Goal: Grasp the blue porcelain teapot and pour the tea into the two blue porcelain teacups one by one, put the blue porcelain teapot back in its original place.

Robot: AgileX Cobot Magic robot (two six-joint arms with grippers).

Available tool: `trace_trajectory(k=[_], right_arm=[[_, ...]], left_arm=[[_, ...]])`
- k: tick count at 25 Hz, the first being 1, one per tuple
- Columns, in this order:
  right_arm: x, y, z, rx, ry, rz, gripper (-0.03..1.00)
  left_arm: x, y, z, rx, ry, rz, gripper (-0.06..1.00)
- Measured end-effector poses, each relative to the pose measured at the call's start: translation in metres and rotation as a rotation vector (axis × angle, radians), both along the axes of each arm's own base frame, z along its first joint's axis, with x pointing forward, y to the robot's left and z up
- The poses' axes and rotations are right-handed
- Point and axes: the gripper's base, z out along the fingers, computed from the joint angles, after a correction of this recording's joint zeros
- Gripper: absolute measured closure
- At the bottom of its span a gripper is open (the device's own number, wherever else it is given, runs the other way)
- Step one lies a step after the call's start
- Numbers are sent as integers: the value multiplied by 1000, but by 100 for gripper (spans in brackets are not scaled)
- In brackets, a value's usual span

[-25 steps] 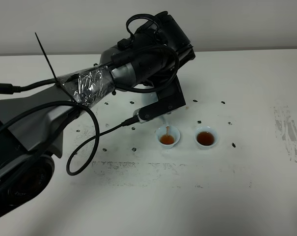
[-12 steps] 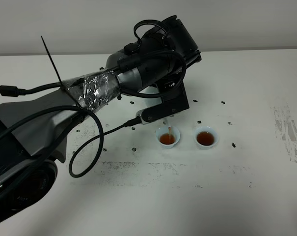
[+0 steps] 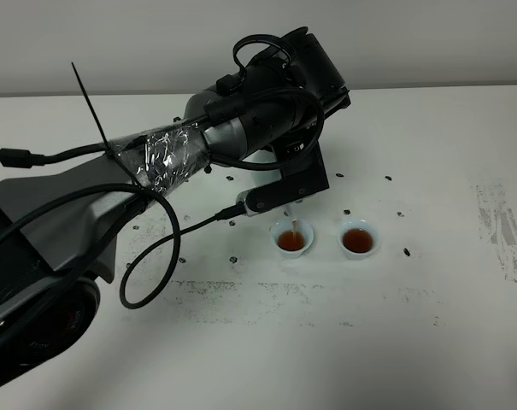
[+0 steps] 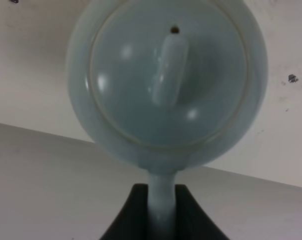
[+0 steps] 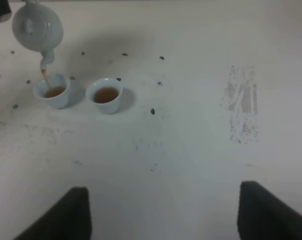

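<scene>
Two teacups stand on the table point(image 3: 429, 342), side by side, close but apart, and both hold brown tea. The first teacup point(image 3: 292, 238) is directly under the spout. The second teacup point(image 3: 358, 238) is just beside it, on the side away from the arm.

The teapot point(image 5: 37, 29) is in the air above the first teacup, tipped spout-down, with the lid on. A thin tea stream point(image 5: 45, 77) runs from the spout into that cup. In the exterior view the arm hides most of the pot.

The left arm point(image 3: 241, 128) reaches in from the left edge of the exterior view and stretches across towards the cups, wrist bent down over them. The forearm has a crinkled silver wrap point(image 3: 164, 154), a black cable tie point(image 3: 83, 94) sticking up, and a loose cable loop point(image 3: 147, 256) hanging below.

The left gripper point(image 4: 160, 210) has its dark fingers point(image 4: 132, 217) pressed in on either side of the teapot's handle – clamped.

The right gripper point(image 5: 163, 215) hovers well back from the cups. Its fingers point(image 5: 61, 215) are spread wide with nothing between them.

The tabletop is white with small dark specks – there is a scuffed grey patch point(image 3: 497, 226) well to the right of the cups. A plain grey wall point(image 3: 412, 43) stands behind the table.
</scene>
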Motion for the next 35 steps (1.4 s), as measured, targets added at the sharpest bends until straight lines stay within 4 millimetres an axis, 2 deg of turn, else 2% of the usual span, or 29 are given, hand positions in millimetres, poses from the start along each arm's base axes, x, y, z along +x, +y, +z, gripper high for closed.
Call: trace_trajectory(k=[35], right_arm=[[0,0,0,0,0,0,38]], left_arm=[[-3,-3,1,22,-10,-24,94]])
